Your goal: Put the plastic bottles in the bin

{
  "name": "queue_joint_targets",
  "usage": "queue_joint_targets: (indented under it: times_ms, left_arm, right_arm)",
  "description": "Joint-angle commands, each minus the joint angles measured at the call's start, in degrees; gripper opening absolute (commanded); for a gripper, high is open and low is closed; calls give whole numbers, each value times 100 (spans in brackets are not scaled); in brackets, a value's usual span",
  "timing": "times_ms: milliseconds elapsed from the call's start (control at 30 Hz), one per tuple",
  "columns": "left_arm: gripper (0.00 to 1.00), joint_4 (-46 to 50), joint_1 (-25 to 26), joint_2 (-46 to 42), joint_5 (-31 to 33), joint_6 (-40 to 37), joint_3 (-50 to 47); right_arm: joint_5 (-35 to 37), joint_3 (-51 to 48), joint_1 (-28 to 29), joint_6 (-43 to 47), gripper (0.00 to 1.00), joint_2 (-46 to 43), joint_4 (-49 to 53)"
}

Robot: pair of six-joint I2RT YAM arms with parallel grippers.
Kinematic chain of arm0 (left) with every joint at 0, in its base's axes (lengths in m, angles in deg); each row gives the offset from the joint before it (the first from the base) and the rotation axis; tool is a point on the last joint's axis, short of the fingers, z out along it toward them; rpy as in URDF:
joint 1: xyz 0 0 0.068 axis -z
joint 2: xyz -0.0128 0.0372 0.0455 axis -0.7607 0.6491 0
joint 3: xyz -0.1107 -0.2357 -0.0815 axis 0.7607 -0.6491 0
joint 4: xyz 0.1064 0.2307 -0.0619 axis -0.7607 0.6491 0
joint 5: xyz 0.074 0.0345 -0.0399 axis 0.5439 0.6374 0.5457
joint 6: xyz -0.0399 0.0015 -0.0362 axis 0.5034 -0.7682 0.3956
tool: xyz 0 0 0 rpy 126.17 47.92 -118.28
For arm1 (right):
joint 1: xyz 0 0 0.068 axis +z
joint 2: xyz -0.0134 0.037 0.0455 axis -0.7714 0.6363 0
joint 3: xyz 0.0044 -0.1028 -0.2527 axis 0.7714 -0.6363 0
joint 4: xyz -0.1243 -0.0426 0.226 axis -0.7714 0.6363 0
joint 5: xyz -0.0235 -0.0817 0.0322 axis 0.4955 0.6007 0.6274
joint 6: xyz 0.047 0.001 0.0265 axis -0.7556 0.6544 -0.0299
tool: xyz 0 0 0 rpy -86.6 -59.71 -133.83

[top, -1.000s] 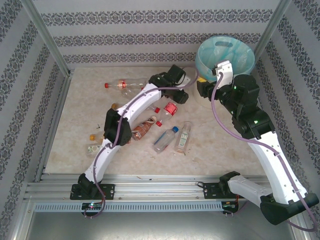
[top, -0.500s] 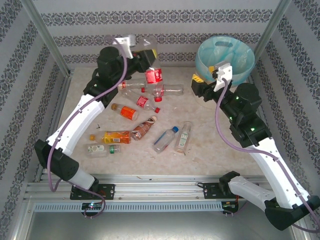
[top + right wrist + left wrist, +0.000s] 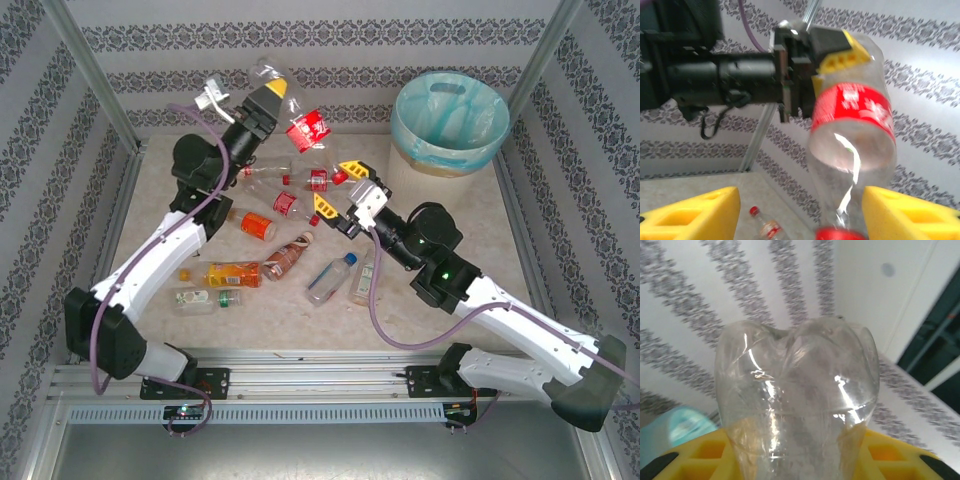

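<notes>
My left gripper [image 3: 272, 95] is raised at the back of the table and shut on a clear plastic bottle with a red label [image 3: 307, 128]. The bottle's base [image 3: 795, 365] sticks out past the yellow fingers [image 3: 695, 455]. The bottle slants down to the right. In the right wrist view its red cap [image 3: 840, 234] hangs between the spread yellow fingers of my right gripper [image 3: 800, 210], which is open. Several more bottles lie on the table, among them a clear one with a red label [image 3: 300, 178] and an orange-labelled one [image 3: 258, 224]. The bin [image 3: 400, 125] stands at the back right.
Other bottles lie around the table's middle: a brown one [image 3: 288, 258], an orange one [image 3: 232, 273], a blue-capped one [image 3: 330, 278] and a clear one [image 3: 366, 272]. Patterned walls and metal posts [image 3: 95, 75] close in the table on three sides.
The left arm has swung up and left with the red-labelled bottle, tilting it. The right gripper has come away from the bin, left and down, to the bottle's cap end.
</notes>
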Motion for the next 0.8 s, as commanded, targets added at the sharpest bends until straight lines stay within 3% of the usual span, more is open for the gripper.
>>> queue_joint_targets:
  times_ms: [0,200,400,767]
  left_arm:
    - [0,-831,-13,-550,-298,150,-65]
    - [0,-1228,-13,-749,-602,205,-52]
    - [0,-1403,-13,-707,-499,332,-131]
    - [0,-2080,-9,-188,-263,1050,-19]
  right_arm:
    - [180,-39,70,457,66,-192,-717]
    - [236,-99,70,554,63,-320,-775]
    - [-554,124,128,133,53,-281,-858]
    - [-830,263,176,218,59,-164,-823]
